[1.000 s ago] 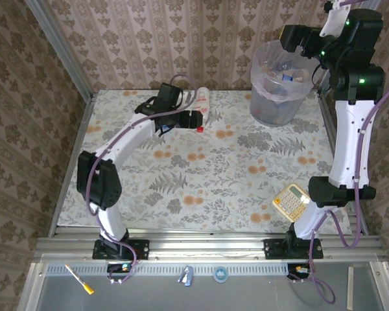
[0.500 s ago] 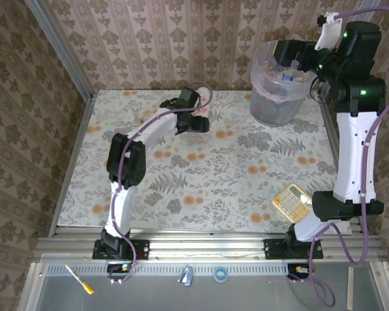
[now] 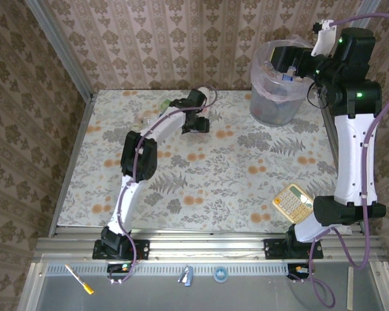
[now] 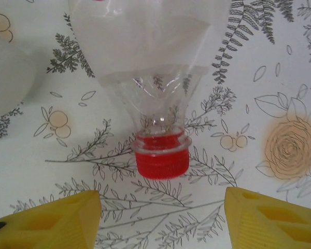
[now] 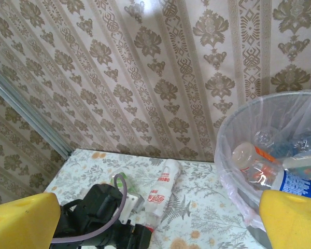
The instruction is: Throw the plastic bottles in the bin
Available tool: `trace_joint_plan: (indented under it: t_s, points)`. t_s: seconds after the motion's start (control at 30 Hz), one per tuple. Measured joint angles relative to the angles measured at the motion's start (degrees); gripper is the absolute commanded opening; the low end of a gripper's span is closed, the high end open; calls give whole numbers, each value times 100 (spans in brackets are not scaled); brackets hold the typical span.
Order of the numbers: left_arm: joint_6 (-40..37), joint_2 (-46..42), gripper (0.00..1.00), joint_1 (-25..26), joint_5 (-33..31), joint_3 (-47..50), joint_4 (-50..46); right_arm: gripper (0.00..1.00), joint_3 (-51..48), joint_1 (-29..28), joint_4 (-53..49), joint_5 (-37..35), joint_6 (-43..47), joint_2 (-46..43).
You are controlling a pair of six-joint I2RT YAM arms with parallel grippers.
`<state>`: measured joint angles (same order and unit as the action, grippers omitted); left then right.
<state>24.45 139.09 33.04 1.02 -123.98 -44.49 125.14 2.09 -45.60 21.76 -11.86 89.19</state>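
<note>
At the far middle of the flower-printed table point(image 3: 246, 168), on its side, one of the plastic bottles point(image 5: 162, 193): white label, red lettering along its length, too small to read. Clear crumpled shoulder and red cap point(image 4: 161, 162) pointed at the left gripper point(image 4: 160, 220), yellow fingers point(image 4: 46, 223) apart on either side of the cap and short of it, touching nothing. Left arm stretched long from its base at the near left, bent at the elbow over the table's left half, wrist down by the bottle's cap end. At the far right corner, the bin point(image 3: 272, 110), upright against the patterned wallpaper point(image 5: 145, 62). Inside, several bottles in a heap, among them a blue-labelled bottle point(image 5: 290, 181) with white print, not legible, and a pale-capped bottle point(image 5: 249, 155) with an orange band. Right arm standing tall along the table's right edge, wrist bent leftward at the bin's mouth; right gripper point(image 5: 158, 207) spread wide and holding nothing, well above the table. Just beside the right arm's lower joint, a beige calculator point(image 3: 292, 201), key markings too small to make out.
</note>
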Motion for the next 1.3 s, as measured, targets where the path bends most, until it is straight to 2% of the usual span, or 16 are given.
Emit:
trace_joint_plan:
  t_s: [0.23,0.73,0.83,0.97,1.17,1.3]
  points:
    - [0,540,58,0,-50,-566,-173,100,-44,-50,48,107,-35,0]
    - [-149,739,21,-13,-170,-887,-291,100,-229,-192,129,170,-35,0]
    - [-208,662,18,-11,-162,-734,-127,100,-256,-199,181,188,-35,0]
    - [-278,-61,18,-11,-118,479,367,100,-341,-199,210,160,-57,0]
    - [-623,-1867,18,4,107,2514,1414,100,-337,-199,166,105,-234,17]
    - [-876,-2900,16,103,269,3126,1980,100,-232,-199,170,229,-411,142]
